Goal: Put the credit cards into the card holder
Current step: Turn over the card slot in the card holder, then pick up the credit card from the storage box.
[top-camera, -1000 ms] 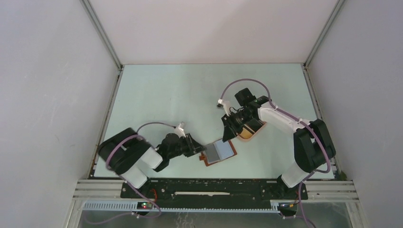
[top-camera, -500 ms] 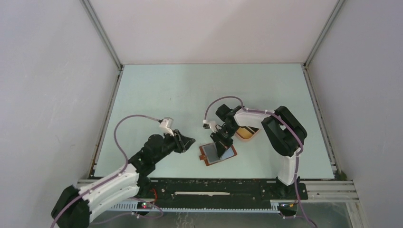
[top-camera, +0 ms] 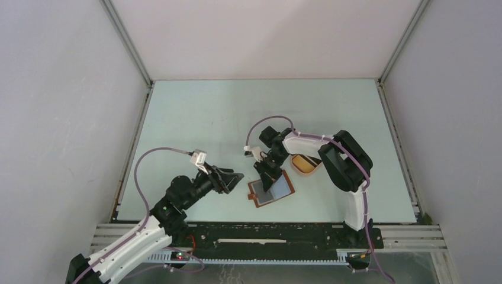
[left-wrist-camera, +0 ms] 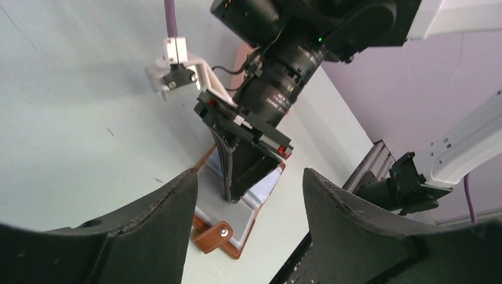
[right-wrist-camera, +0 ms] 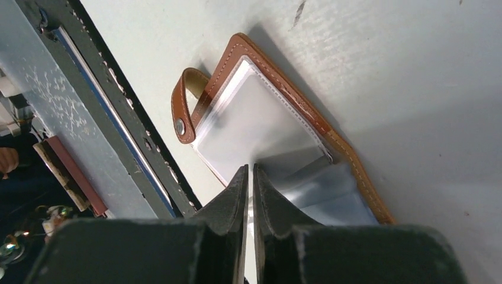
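Pinches right gripper almost shut over the open card holder at near middle, maybe on a card. Holds left gripper wide, empty, just left. Looks only part done.

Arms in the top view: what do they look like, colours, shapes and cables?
Both match: white link shells and black joint housings on the left arm and right arm. A mauve cable loops to a small white camera mount at each wrist. The left gripper and right gripper have black, tapering fingers.
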Action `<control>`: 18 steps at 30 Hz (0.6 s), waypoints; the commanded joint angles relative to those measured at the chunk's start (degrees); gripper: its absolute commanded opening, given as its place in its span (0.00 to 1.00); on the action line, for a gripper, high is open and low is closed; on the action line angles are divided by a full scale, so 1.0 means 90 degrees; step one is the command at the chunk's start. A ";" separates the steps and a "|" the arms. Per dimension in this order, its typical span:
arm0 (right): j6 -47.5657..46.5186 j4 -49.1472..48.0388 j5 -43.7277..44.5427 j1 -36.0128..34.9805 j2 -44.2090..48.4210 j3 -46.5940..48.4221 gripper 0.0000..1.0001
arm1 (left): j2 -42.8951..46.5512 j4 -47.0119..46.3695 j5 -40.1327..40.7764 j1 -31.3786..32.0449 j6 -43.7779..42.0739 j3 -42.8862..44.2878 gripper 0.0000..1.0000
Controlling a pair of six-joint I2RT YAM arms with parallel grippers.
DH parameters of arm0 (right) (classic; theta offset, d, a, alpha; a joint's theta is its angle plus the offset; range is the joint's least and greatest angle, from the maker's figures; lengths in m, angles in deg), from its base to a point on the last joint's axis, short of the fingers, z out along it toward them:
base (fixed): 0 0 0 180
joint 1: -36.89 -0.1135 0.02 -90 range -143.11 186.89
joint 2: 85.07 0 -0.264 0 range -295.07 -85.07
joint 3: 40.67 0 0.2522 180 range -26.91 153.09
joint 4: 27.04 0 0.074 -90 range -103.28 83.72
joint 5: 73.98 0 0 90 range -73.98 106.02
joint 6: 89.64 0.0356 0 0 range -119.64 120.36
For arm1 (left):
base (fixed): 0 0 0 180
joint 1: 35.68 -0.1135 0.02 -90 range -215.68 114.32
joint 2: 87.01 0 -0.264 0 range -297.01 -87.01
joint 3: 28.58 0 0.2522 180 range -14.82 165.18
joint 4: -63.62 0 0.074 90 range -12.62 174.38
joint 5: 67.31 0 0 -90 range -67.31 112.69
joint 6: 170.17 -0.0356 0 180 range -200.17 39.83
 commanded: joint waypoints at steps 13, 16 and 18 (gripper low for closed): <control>-0.2657 0.1573 -0.0887 0.1085 0.3164 0.0170 0.26 | 0.0098 -0.1166 -0.0436 -0.0058 -0.0008 -0.0003 0.97; -0.2707 0.1533 -0.0988 0.1551 0.3717 0.0125 0.27 | -0.0143 -0.0962 -0.0601 -0.0086 -0.0150 0.0327 0.98; -0.2639 0.1384 -0.1005 0.1859 0.4122 0.0064 0.29 | -0.0282 -0.0702 -0.0748 -0.0106 -0.0278 0.0639 0.98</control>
